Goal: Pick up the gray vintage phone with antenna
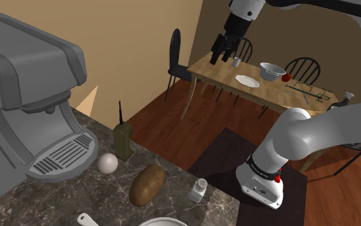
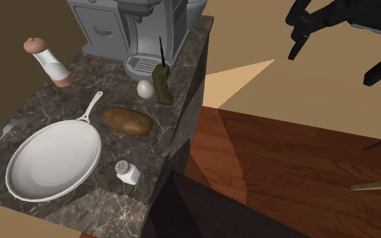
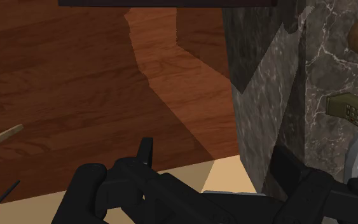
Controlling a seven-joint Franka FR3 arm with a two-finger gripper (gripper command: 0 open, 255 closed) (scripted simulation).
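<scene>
High over the wooden floor [image 1: 166, 128], well apart from the dark marble bench [image 1: 111, 192], the black hand [image 1: 222, 58] hangs spread, and reaching the upright olive-green phone with black antenna [image 1: 124, 140] near the bench edge could topple it against the white egg [image 1: 108, 163] beside it.

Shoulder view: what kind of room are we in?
Probably a home kitchen-diner: a coffee machine and white frying pan on a dark marbled counter, plus a wooden dining table with chairs beyond.
</scene>
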